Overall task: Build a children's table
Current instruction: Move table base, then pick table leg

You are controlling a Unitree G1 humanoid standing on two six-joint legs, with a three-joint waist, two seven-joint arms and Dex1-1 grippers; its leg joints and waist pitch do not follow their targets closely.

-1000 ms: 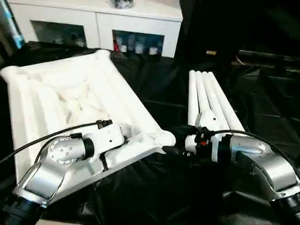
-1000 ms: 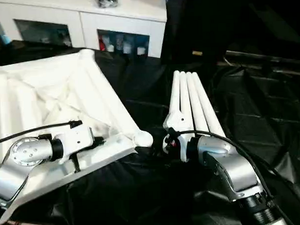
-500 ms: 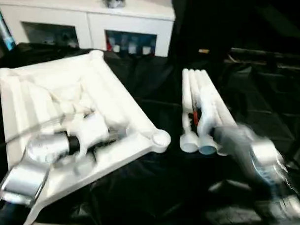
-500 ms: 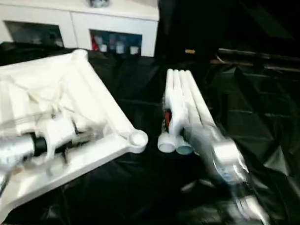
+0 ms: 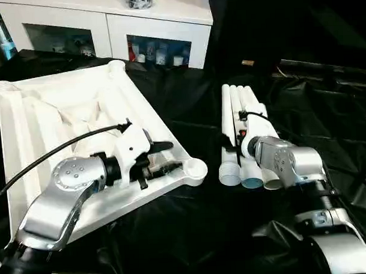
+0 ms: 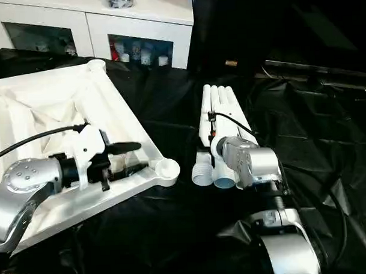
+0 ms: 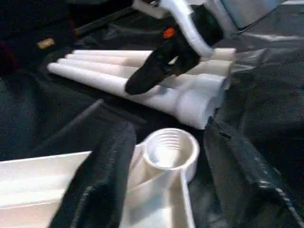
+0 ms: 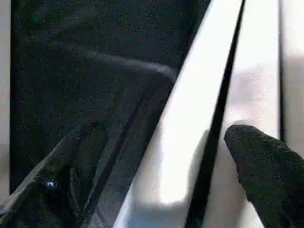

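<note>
The children's table top (image 5: 50, 117) lies upside down at the left, ribbed underside up. Its near right corner socket (image 5: 195, 169) faces up. My left gripper (image 5: 168, 157) is open just left of that socket, and the socket (image 7: 170, 151) shows between its fingers (image 7: 102, 175) with nothing held. Several white legs (image 5: 242, 108) lie bundled side by side on the black cloth, threaded ends toward me. My right gripper (image 8: 164, 133) hangs open over the legs near those ends, a leg (image 8: 190, 118) between its fingers (image 8: 266, 166).
A white cabinet (image 5: 107, 19) with glass doors stands behind the table top. Crinkled black sheeting (image 5: 192, 233) covers the whole work surface. A narrow gap of cloth separates the corner socket from the leg ends (image 5: 241, 177).
My left gripper has opened and now sits at the corner socket. My right arm has swung away from the table corner and over the legs. The camera view has shifted too.
</note>
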